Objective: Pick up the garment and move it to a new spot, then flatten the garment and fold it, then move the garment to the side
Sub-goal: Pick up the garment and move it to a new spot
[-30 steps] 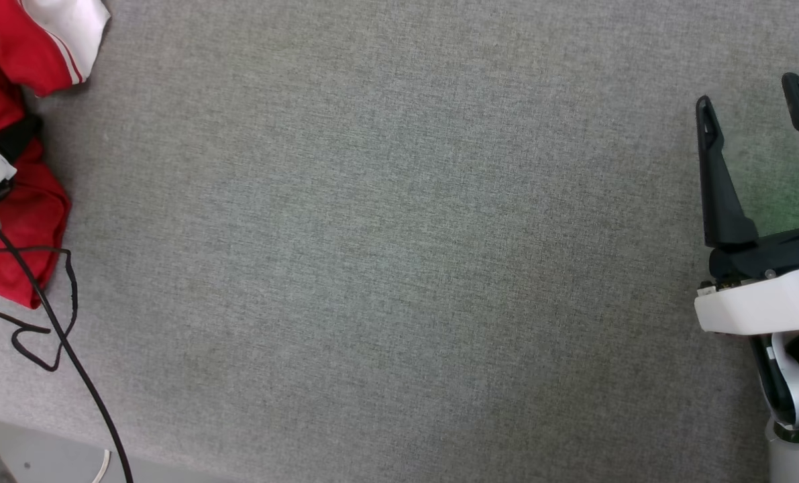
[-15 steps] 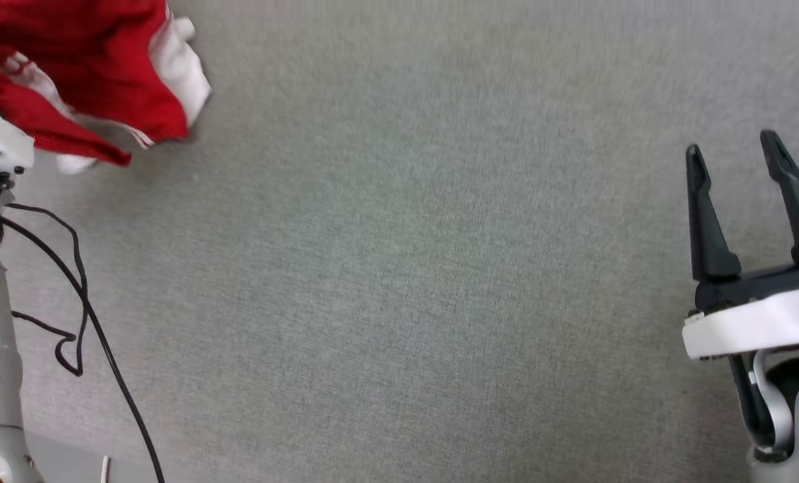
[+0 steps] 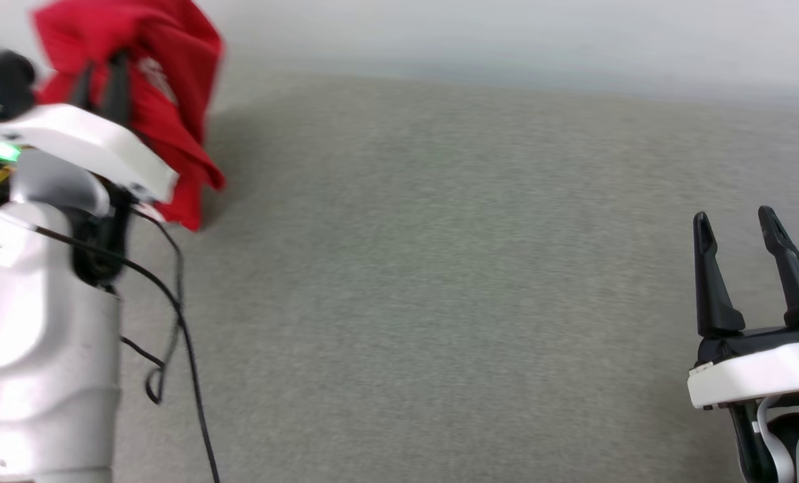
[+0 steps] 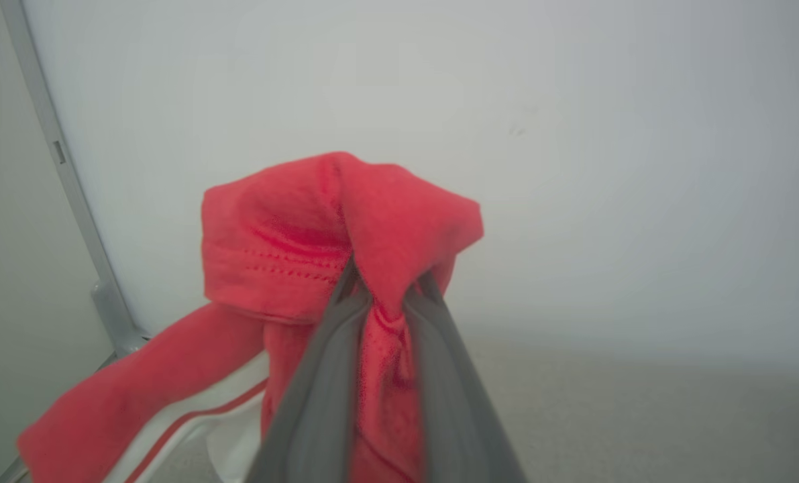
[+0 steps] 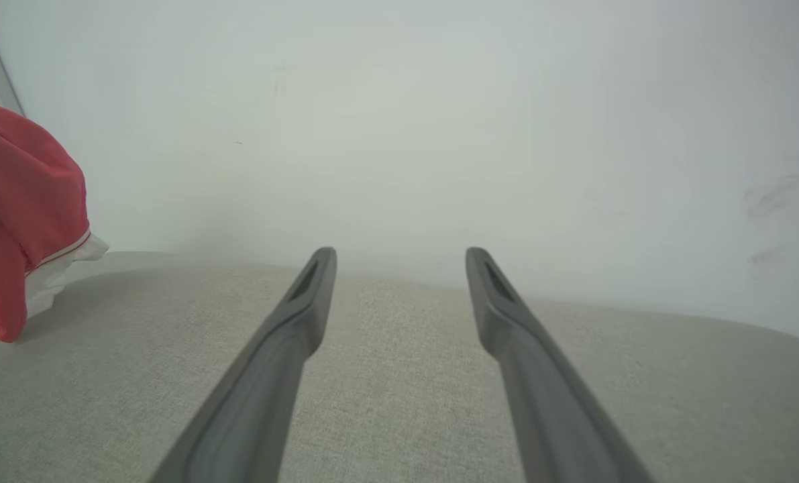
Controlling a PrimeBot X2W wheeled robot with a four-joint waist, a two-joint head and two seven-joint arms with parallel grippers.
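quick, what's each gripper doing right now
Left gripper: shut on the garment, lifted off the surface.
Right gripper: open, holding nothing.

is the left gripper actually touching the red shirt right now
Touching. The left wrist view shows the left gripper shut on the garment, with red cloth pinched between its two fingers.
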